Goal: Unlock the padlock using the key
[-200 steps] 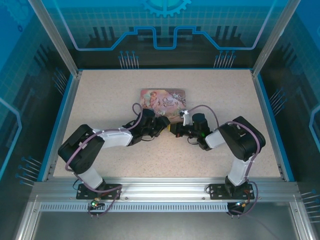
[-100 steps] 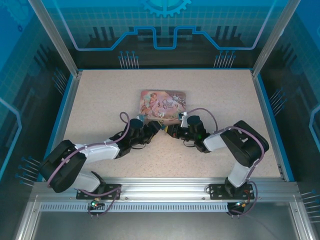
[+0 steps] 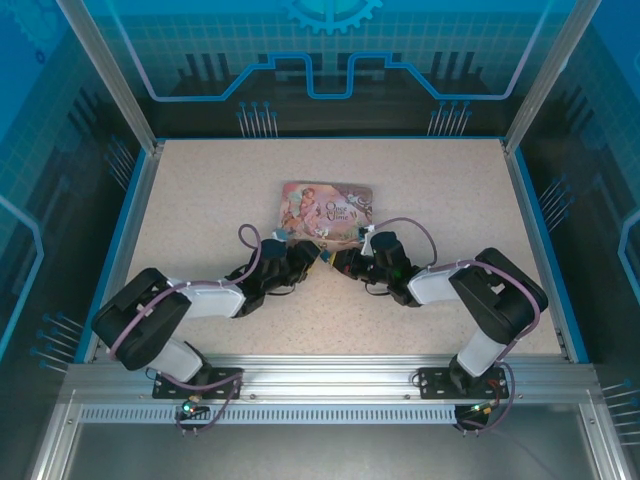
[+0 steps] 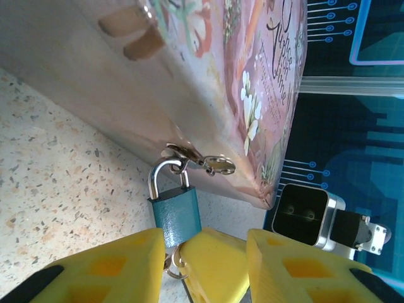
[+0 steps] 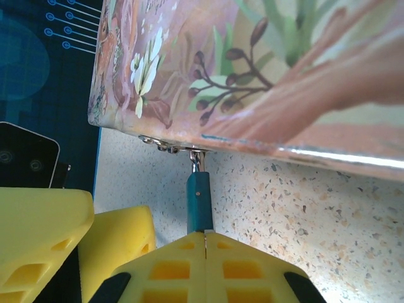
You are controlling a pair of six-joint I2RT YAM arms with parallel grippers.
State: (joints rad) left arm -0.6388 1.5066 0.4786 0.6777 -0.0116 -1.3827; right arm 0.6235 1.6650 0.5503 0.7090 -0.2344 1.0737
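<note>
Tin (image 4: 208, 82): we judge a hard twist could drag it.
Left gripper (image 4: 205, 243): fingers spread, flanking the right gripper (image 5: 204, 238), whose fingers are pressed together. If the left closes, it may clamp those instead.
Padlock (image 4: 177, 218): at the right fingertips, hung on the tin's hasp. We read its long axis as fingertips-to-hasp, shackle pointing away from the fingers.

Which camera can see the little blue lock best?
Left wrist view: the padlock faces it, teal body and loop hooked to the tin both clear. Right wrist view sees its thin edge. From the top it is too tiny.
</note>
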